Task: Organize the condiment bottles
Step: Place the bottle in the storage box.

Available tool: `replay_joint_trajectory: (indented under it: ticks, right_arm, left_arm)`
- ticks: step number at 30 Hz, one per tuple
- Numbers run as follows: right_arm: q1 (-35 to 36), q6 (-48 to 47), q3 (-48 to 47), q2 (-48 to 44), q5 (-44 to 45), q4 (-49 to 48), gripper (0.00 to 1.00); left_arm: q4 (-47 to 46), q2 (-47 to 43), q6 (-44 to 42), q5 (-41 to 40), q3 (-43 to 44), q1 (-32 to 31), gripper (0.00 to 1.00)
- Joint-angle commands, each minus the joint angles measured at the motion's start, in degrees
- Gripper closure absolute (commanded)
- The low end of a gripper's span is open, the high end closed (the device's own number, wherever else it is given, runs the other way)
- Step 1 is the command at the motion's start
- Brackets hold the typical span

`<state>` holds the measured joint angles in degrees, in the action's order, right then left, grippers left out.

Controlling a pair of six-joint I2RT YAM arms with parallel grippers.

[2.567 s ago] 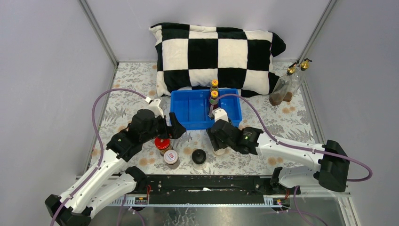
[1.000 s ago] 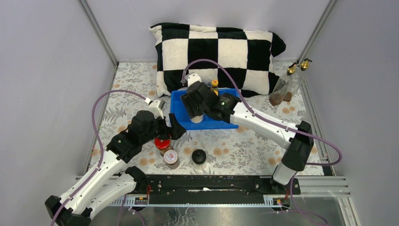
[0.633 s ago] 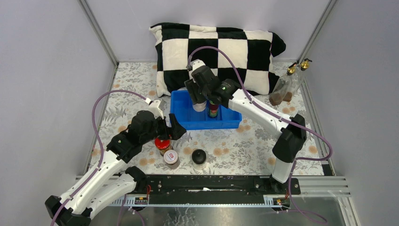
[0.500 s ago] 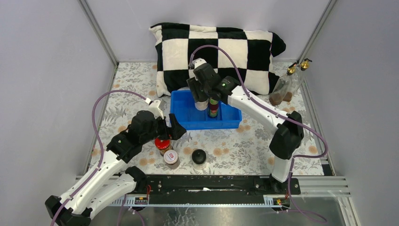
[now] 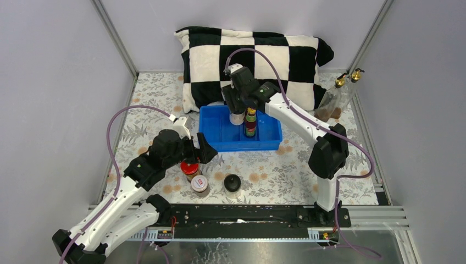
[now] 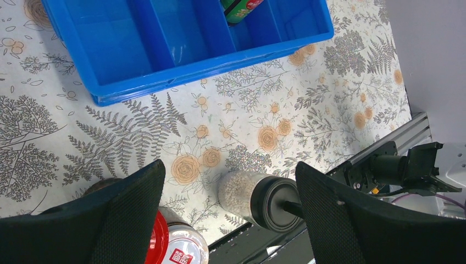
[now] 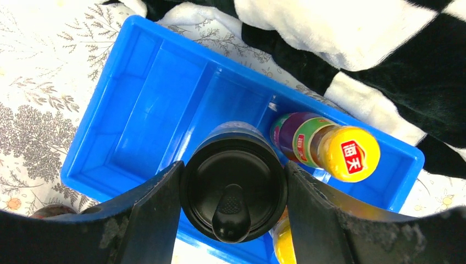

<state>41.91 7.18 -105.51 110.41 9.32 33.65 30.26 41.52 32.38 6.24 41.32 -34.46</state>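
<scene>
Black-capped jar hangs clamped between the right fingers, gripped at its cap, over what looks like the middle compartment of the blue tray. Whether its base touches the tray floor I cannot tell.

The main risk sits on the right-hand finger's side. A yellow-capped sauce bottle stands just beside the jar, nearly touching it, and a second yellow-capped bottle is partly hidden under that same finger. Spreading the fingers there, or drifting that way while lowering, would likely tip a slim, top-heavy bottle inside its compartment.

A divider wall appears to run below the opposite finger, and a jar set astride it would end up tilted. That side does offer the open room, since the compartment beyond the left-hand finger is bare. Past the fingers, the checkered pillow crowds the tray's far rim, so retreat looks safest straight upward.

Left fingers gape wide and hold nothing. The red-lidded jar is just beneath them, and another black-capped jar stands near on the bench.
</scene>
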Motion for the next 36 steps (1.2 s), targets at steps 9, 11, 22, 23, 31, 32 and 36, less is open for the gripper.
replay_joint_trajectory:
  ticks: [9, 11, 22, 23, 31, 32, 36]
  right_arm:
    - [-2.2, -1.9, -10.2, 4.8, -4.0, -0.2, 0.4]
    - [-2.2, -1.9, -11.1, 5.7, -4.4, -0.1, 0.4]
    - [-2.2, -2.2, -14.9, 10.4, -4.7, 0.1, 0.4]
    - [-2.2, -2.2, -14.8, 10.7, -4.7, 0.0, 0.4]
    - [-2.1, -2.6, -11.6, 11.5, -3.6, -2.3, 0.4]
    - [-2.1, -2.7, -11.2, 11.6, -3.7, -2.6, 0.4]
    - [-2.2, -3.0, -9.3, 11.8, -3.5, -4.9, 0.4]
  left_arm:
    - [-3.3, -0.3, -1.2, 0.9, -0.8, -0.3, 0.08]
    - [-3.3, -0.3, -1.3, 0.9, -0.8, -0.3, 0.08]
    - [-3.3, -0.4, -1.3, 0.9, -0.8, -0.3, 0.08]
    - [-3.3, -0.5, -1.3, 0.9, -0.8, -0.3, 0.08]
    - [-3.3, -0.6, -1.3, 0.9, -0.8, -0.4, 0.08]
    - [-3.3, -0.6, -1.3, 0.9, -0.8, -0.4, 0.08]
    - [-3.4, -0.6, -1.3, 0.9, -0.8, -0.4, 0.08]
